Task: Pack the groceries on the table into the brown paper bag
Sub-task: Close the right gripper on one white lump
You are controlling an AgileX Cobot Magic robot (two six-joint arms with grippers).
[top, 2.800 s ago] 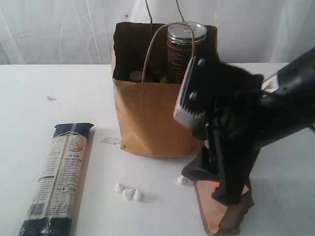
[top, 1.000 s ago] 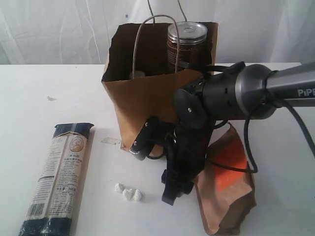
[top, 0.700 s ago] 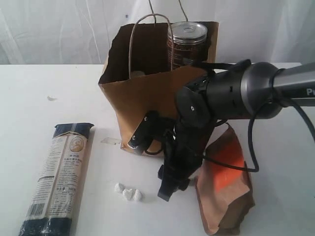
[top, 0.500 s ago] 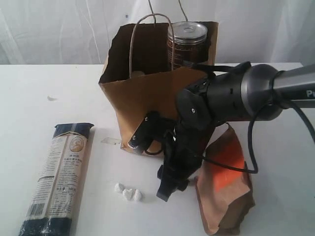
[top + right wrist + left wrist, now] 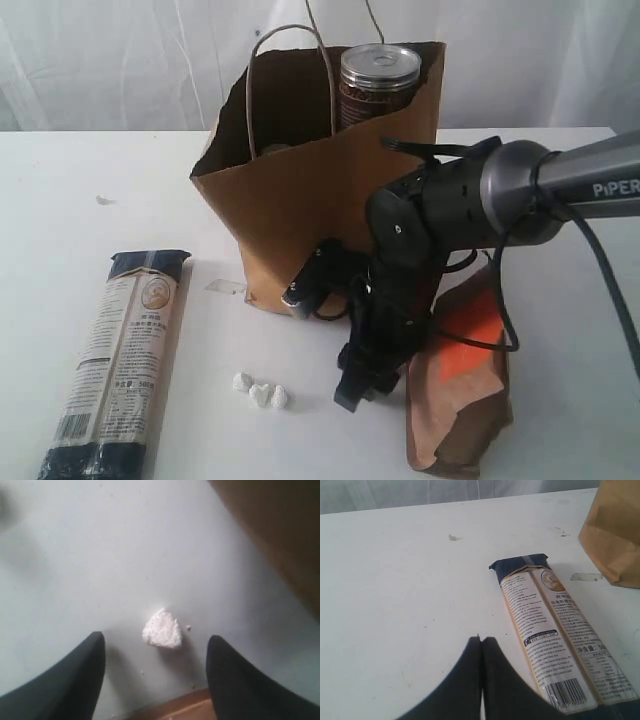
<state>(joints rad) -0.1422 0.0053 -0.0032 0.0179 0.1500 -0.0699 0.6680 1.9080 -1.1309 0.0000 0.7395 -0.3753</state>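
Note:
The brown paper bag point(image 5: 300, 210) stands on the table point(image 5: 90, 250), leaning, with a silver-topped tin point(image 5: 378, 75) upright inside. The dark-blue pasta packet point(image 5: 125, 365) lies flat at the front left. A brown pouch with orange label point(image 5: 462, 385) lies at the front right. My right gripper point(image 5: 352, 388) points down between bag and pouch, open and empty, over a white crumb point(image 5: 162, 629) that lies between its fingers point(image 5: 75, 680). My left gripper point(image 5: 481, 640) is shut and empty, just left of the pasta packet point(image 5: 555, 640).
Three small white foam bits point(image 5: 260, 394) lie on the table in front of the bag. The bag's cord handle point(image 5: 290, 80) loops up over its mouth. A white curtain hangs behind the table. The bag's corner point(image 5: 615, 535) shows in the left wrist view.
The bag's front wall and mouth have tilted further left and its handle has swung. My right arm has shifted slightly right and lower beside the pouch. The left gripper has stayed shut.

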